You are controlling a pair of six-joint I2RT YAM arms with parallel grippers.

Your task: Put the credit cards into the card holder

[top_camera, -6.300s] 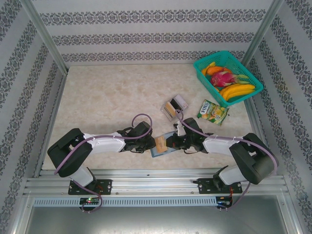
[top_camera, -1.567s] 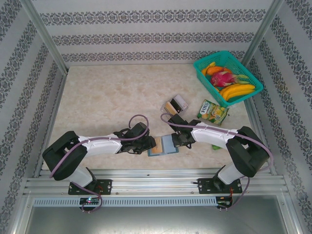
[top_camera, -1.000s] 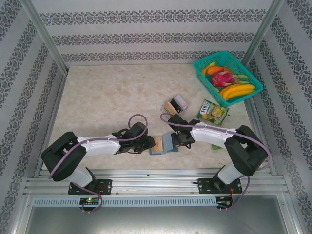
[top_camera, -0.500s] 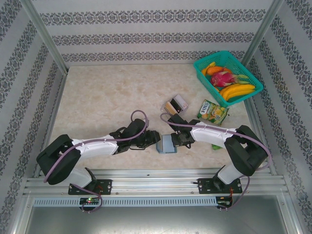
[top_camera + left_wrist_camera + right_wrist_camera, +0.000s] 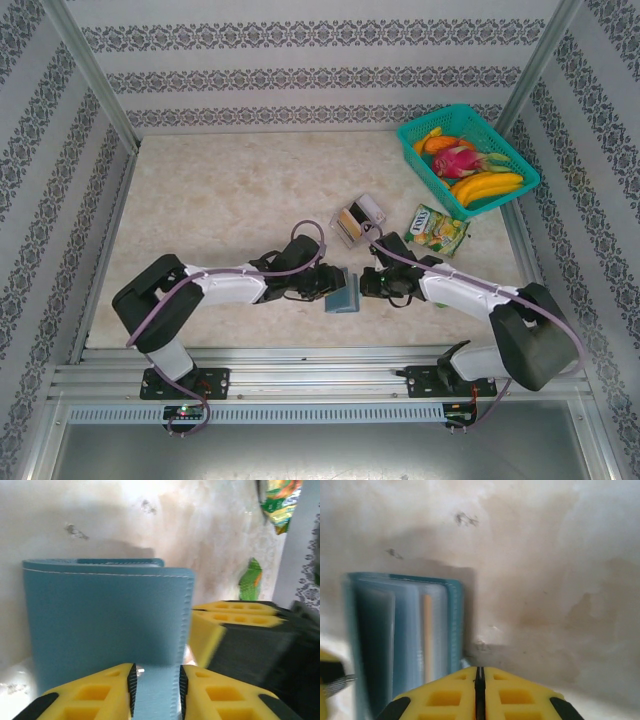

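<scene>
- Progress: partway, by my read. One tan card (image 5: 426, 630) shows edge-on between the leaves of the wallet (image 5: 342, 293), so at least one looks to be in.
- Wallet sits on the table near the front edge, between the two arms. It is folded, standing on edge and slightly agape in the right wrist view.
- Left gripper (image 5: 156, 680): part open in front of the wallet's teal cover, nothing pinched between the yellow fingers.
- Right gripper (image 5: 479, 672): fingers pressed together with nothing between them, just beside the wallet's open side.
- Left to do: the other cards (image 5: 352, 218), dark and whitish plus something tan, lie in the clear tray (image 5: 345, 238) just behind the wallet. Exact count is too small to tell.
- Around: snack packet (image 5: 437, 228) right of the tray, and a teal basket (image 5: 427, 172) of fruit in the far right corner, well apart.
- Small green item (image 5: 250, 577) lies by the right arm; I cannot tell what it is.
- In the way: nothing lies between tray and wallet. The tray walls and the narrow wallet gap look like the fiddly parts.
</scene>
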